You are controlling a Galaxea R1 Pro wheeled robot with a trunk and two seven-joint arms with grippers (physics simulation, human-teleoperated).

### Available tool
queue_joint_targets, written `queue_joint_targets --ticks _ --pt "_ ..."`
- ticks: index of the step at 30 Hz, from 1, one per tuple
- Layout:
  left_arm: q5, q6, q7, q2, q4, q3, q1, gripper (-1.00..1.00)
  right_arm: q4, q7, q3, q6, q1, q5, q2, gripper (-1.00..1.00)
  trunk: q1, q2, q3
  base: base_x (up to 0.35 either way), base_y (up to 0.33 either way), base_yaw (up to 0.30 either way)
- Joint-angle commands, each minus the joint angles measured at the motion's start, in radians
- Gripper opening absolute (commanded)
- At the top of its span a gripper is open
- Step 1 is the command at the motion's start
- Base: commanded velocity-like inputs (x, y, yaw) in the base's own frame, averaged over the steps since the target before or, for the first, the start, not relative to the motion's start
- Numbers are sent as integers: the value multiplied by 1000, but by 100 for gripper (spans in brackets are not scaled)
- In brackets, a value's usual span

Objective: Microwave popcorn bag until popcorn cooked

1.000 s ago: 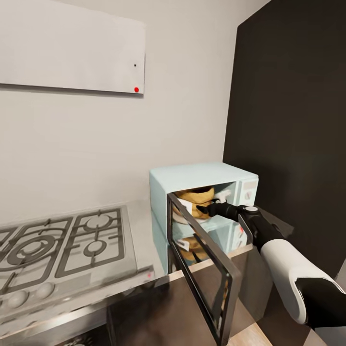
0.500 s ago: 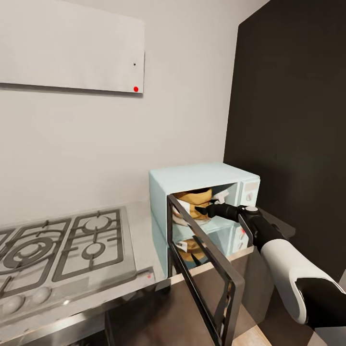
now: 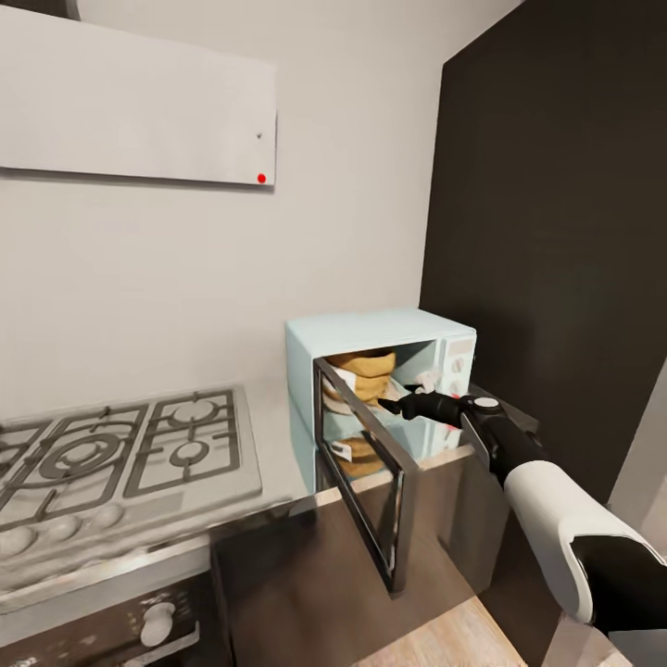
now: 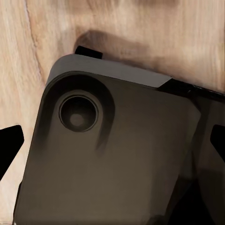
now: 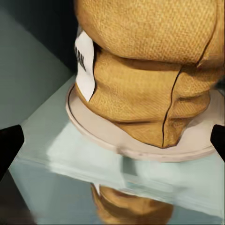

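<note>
On the far left of my head view, the gas hob [image 3: 111,459] sits sunk into the grey bench [image 3: 278,435], with a white hood [image 3: 139,111] on the wall above it. A bare strip of bench separates the hob's right edge from the microwave [image 3: 371,333], so there is a little free room there. The microwave door [image 3: 366,472] hangs wide open, swung out past the front edge of the bench over the dark cabinet fronts [image 3: 315,584], and it takes up most of the space in front of the cavity. Inside the cavity, the popcorn bag [image 3: 363,371] stands upright on the round turntable [image 5: 140,145], its white label [image 5: 84,61] turned to one side; the glossy bench top mirrors it. To the right, my right tool [image 3: 389,404] reaches into the mouth of the cavity just in front of the bag, apart from it, with its fingers spread wide at the edges of the wrist view. A dark wall panel [image 3: 556,232] closes in the right side, close behind the arm. My left tool hangs over the wood floor [image 4: 117,28] above a dark part of the robot's own body [image 4: 117,154], fingers spread apart.
</note>
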Motion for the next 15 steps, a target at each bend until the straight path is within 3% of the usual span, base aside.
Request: queue_joint_targets --ticks 1,15 --pt "4 -2 1 0 0 2 0 100 -3 1 2 6 0 4 0 100 -1 -1 -1 -304 -77 0" --pt "5 -2 1 0 -1 1 0 100 -16 -1 -4 14 0 0 -15 100 -1 -1 -1 -304 -77 0"
